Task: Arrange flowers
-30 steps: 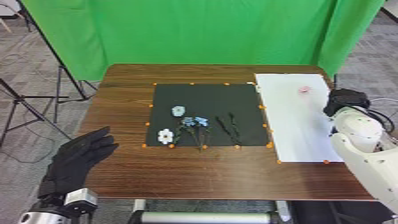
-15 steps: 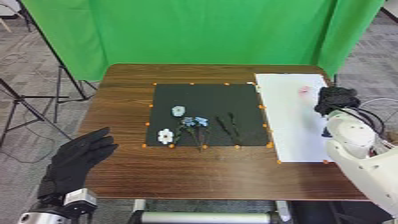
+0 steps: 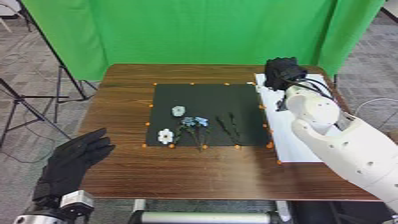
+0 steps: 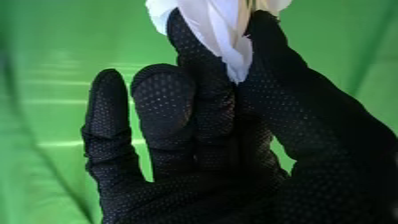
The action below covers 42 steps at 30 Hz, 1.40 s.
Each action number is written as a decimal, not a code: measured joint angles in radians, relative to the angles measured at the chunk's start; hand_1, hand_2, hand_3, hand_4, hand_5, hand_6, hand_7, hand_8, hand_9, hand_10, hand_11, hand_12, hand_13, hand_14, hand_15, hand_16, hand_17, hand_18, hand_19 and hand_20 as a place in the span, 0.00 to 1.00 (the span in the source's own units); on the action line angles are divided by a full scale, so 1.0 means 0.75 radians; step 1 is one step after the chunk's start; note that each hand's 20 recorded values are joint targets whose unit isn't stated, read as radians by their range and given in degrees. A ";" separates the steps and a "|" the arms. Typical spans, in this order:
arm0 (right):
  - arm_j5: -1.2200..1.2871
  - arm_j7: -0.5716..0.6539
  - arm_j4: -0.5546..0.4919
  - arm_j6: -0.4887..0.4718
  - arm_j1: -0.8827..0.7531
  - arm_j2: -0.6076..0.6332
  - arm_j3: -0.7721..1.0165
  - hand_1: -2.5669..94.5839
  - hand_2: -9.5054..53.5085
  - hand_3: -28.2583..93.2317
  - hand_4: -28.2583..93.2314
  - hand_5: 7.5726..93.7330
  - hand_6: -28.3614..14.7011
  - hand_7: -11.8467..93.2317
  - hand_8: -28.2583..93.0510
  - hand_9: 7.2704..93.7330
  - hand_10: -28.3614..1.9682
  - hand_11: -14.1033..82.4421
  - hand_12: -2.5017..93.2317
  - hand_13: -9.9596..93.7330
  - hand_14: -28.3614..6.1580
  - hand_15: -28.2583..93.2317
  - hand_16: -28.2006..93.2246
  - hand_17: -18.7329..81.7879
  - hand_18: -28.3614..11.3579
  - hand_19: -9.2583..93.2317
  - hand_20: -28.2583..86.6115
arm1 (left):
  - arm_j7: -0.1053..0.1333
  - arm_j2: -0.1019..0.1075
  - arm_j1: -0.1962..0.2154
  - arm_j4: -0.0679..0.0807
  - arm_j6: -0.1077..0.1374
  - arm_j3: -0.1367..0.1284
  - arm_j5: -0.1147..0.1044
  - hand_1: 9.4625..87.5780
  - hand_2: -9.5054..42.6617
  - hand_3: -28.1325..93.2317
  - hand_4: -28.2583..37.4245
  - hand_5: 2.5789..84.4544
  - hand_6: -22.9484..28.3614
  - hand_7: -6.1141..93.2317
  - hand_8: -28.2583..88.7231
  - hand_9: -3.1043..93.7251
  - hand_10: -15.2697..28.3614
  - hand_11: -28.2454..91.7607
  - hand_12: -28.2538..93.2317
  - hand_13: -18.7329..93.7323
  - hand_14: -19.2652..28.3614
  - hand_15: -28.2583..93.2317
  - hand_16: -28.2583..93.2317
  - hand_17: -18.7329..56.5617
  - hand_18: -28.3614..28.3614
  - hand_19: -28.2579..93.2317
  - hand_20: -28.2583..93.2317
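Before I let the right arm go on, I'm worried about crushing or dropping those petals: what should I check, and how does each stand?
1. White petals pinched by the right hand: ok.
2. Grip gentle enough: cannot tell.
3. Petals over the black mat: not ok; the hand is at the white sheet's far end.
4. Sheet's surface under the right arm free: cannot tell, the arm covers it.
5. Left hand off the mat: ok.
6. Blue flowers lying on the mat: ok.
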 measured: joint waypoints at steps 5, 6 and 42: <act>-0.003 -0.041 0.003 0.000 0.015 -0.171 -0.001 0.57 0.02 0.87 0.00 0.83 0.68 0.38 0.26 0.92 0.73 0.40 0.44 0.75 0.65 0.80 0.52 0.42 0.16 0.86 0.52 | -0.003 0.004 -0.010 0.001 -0.001 -0.006 0.000 0.21 0.29 0.91 0.21 0.52 0.71 0.20 0.17 0.43 0.85 0.53 0.31 0.42 1.00 0.70 0.14 0.13 0.89 0.70 0.36; -0.007 -0.045 0.004 0.000 0.015 -0.201 -0.004 0.57 0.02 0.87 0.00 0.83 0.68 0.38 0.26 0.92 0.73 0.41 0.44 0.75 0.65 0.80 0.52 0.42 0.16 0.86 0.52 | -0.005 0.007 -0.018 0.002 -0.001 -0.005 0.000 0.21 0.29 0.91 0.21 0.52 0.71 0.19 0.17 0.43 0.85 0.53 0.31 0.42 1.00 0.70 0.14 0.13 0.89 0.70 0.36; -0.199 -0.020 0.095 0.011 -0.141 -0.344 -0.047 0.54 0.00 0.89 0.00 0.80 0.69 0.40 0.23 0.91 0.72 0.39 0.44 0.70 0.66 0.79 0.53 0.34 0.18 0.81 0.52 | -0.109 -0.042 -0.129 0.026 -0.078 -0.015 0.058 0.21 0.29 0.91 0.21 0.52 0.71 0.19 0.17 0.43 0.85 0.52 0.31 0.42 1.00 0.70 0.14 0.13 0.88 0.70 0.36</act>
